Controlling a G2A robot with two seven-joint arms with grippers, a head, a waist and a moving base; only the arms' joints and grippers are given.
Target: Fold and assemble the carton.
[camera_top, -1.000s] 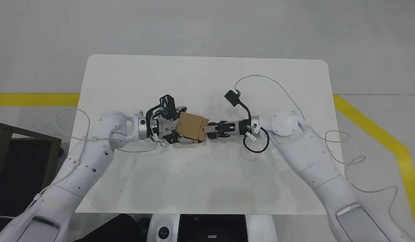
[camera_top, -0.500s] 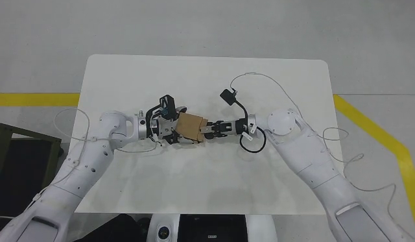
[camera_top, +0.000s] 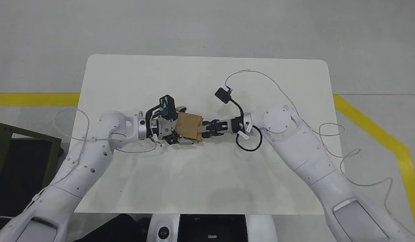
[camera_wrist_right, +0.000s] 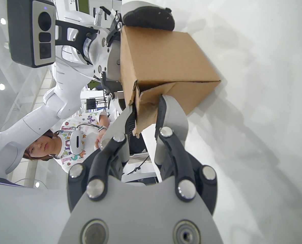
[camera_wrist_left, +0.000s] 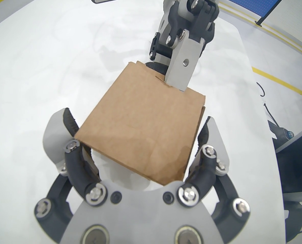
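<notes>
A small brown carton (camera_top: pixel 190 126) is held over the middle of the white table (camera_top: pixel 194 196). My left gripper (camera_top: pixel 170 128) is wide open around the carton (camera_wrist_left: pixel 143 125), with one finger (camera_wrist_left: pixel 62 125) against each side of its near end. From the opposite side, my right gripper (camera_top: pixel 206 129) is partly open at a flap (camera_wrist_right: pixel 146 112) at the carton's open end. One of its fingers (camera_wrist_left: pixel 182 74) lies over the top panel's far edge. In the right wrist view the carton (camera_wrist_right: pixel 163 59) is held above the table, with a left gripper pad (camera_wrist_right: pixel 148 17) at its far end.
A thin white cable (camera_top: pixel 259 76) loops over the table behind the right arm, and that arm's black camera (camera_top: pixel 224 94) juts out behind the carton. A dark crate (camera_top: pixel 13 151) stands on the floor to the table's left. Yellow tape (camera_top: pixel 39 99) marks the floor.
My right arm has moved left, bringing its gripper closer in on the carton's end. The left gripper and the carton have stayed almost where they were.
</notes>
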